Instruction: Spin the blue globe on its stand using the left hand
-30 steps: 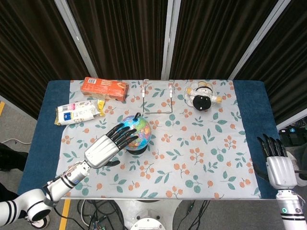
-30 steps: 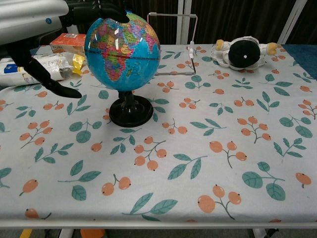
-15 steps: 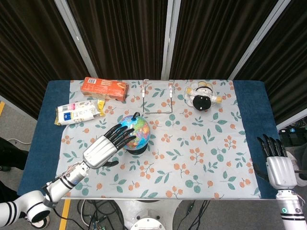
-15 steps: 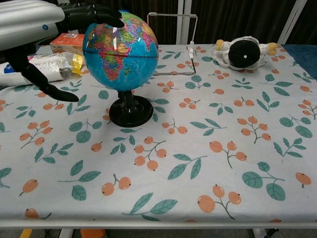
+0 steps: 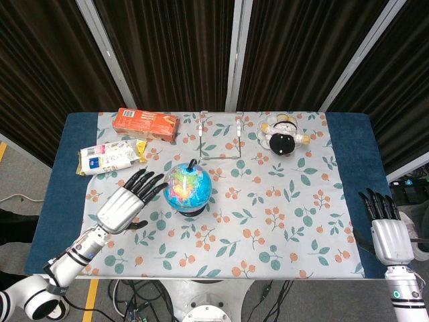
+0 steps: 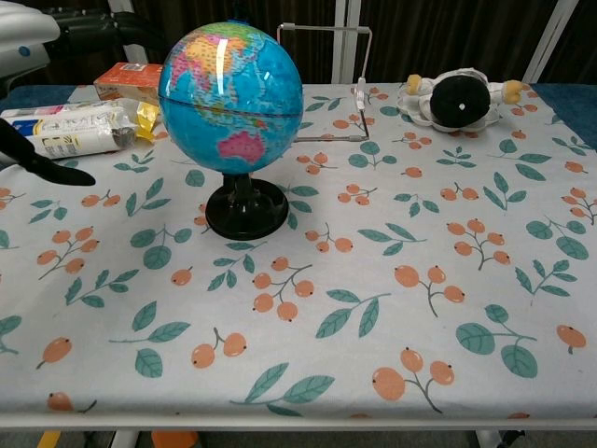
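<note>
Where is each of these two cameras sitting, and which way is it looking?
Head view: high above the near table edge, looking down on the globe; left hand and right hand show.
Chest view: low at the near edge, facing across the table; only the left hand's thumb, fingers and part of its palm show.
Both share the globe, orange box and plush toy.

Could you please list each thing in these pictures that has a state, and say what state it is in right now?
Blue globe on black stand: upright on the table, untouched.
Left hand: beside the globe, apart from it, fingers spread, holding nothing.
Right hand: at the table's right edge, fingers extended, holding nothing.
Orange cardboard box: lying flat, closed.
White and yellow snack packet: lying flat.
Black and white plush toy: lying down.
Metal wire rack: standing, bare.
</note>
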Available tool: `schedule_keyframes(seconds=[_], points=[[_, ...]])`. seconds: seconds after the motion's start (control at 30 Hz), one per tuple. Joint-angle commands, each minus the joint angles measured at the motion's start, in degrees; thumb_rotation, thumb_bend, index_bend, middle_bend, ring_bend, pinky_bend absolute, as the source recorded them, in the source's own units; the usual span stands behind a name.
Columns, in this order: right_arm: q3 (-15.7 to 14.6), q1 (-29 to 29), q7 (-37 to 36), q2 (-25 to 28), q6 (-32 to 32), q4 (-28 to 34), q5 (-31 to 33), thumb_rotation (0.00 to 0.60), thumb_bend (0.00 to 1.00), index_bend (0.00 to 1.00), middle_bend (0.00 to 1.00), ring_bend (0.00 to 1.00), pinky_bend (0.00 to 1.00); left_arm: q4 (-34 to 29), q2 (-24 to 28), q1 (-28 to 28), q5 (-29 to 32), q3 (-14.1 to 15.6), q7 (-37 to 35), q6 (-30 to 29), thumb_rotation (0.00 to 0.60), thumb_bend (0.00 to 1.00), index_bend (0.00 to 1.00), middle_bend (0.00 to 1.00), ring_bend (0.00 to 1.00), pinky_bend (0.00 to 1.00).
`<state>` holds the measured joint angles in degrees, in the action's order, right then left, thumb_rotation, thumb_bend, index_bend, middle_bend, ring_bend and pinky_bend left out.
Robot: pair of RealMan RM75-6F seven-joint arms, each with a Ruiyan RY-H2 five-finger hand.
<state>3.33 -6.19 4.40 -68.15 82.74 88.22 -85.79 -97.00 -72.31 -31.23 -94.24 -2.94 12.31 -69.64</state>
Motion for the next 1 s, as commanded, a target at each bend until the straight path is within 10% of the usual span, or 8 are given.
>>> schedule_keyframes(seconds=[0.03,1.0], points=[[0.00,0.01,0.02,0.00,0.04,0.00,-0.02,0.600,0.24,0.00,0.00,0.00,0.00,0.28,0.58,0.78,1.18,0.11,0.27,-0.46,0.600,0.06,0.07,0.00,0.00,0.00],[-0.01,0.07,-0.78,-0.44,-0.09,-0.93,0.25,0.600,0.24,0.00,0.00,0.00,0.00,-1.43,-4.31,-2.97,-4.38,-0.70,-0.79,0.28,0.600,0.09,0.07,0.02,0.00,0.00]])
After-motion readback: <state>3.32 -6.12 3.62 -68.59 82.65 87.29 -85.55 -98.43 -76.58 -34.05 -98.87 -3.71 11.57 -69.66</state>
